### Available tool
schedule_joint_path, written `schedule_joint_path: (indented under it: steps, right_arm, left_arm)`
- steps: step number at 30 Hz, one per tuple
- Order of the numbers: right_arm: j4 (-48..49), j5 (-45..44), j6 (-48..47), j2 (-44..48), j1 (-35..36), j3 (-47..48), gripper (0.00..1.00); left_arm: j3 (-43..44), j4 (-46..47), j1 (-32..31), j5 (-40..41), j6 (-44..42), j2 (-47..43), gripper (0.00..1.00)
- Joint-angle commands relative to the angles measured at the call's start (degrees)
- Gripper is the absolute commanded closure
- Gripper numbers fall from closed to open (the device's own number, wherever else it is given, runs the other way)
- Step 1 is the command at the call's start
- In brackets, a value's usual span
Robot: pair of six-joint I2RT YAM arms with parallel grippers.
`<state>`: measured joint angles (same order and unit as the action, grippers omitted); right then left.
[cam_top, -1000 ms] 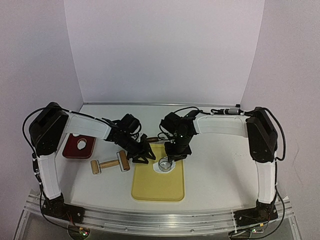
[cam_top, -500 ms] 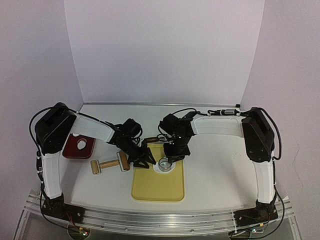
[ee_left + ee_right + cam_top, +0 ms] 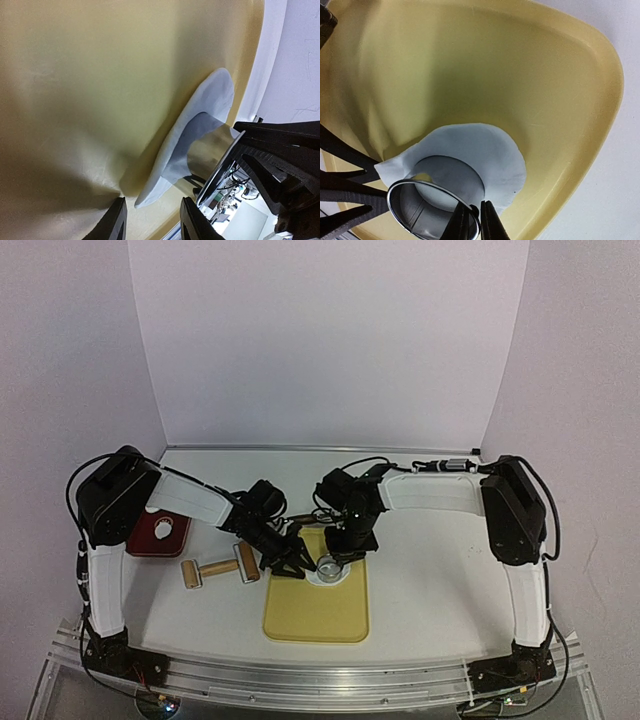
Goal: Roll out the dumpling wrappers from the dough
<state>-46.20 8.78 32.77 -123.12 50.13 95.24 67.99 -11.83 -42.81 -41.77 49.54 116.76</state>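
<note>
Now, your right tool [image 3: 476, 224] is closed down narrow on the metal ring cutter [image 3: 436, 202], with the rim caught between its two fingers. The cutter stands upright on a flat sheet of white dough [image 3: 482, 150], and the sheet shows all around the ring. Look down through the ring and you see a round of dough inside its wall, the wrapper [image 3: 431, 193].

From above, the dough sheet [image 3: 341, 578] lies on the far half of the yellow board [image 3: 316, 615], which rests on the counter [image 3: 430, 580]. Both arms meet there, your right tool [image 3: 345, 552] over the cutter [image 3: 329, 566] from the far side.

Your left tool [image 3: 287, 565] sits just left of the cutter, low over the board. Its fingers [image 3: 117, 222] stand wide apart and hold nothing. A pointed corner of the sheet [image 3: 200, 115] lies just ahead of the gap between them; you cannot tell whether they touch it.

On the counter to the left of the board lies a wooden rolling pin [image 3: 220, 568]. Farther left sits a red tray [image 3: 140, 540] with a white piece [image 3: 165, 531] on it, too small to tell its shape.
</note>
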Motion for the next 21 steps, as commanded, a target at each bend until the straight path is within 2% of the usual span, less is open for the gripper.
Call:
schedule_joint_path:
  steps: [1,13,21]
  right_arm:
    - [-1.6,-2.2,-0.6,-1.6,0.8,3.2,0.92]
    - [-5.3,-4.9,-1.7,-4.4,1.7,6.3,0.96]
    - [-7.2,-7.4,-3.1,-5.8,2.7,7.9,0.99]
  left_arm:
    - [1.3,0.5,-0.3,-0.2,-0.2,2.6,0.62]
    - [1.9,0.5,-0.3,0.2,0.0,4.9,0.72]
    - [2.4,0.2,-0.3,1.3,-0.1,5.9,0.82]
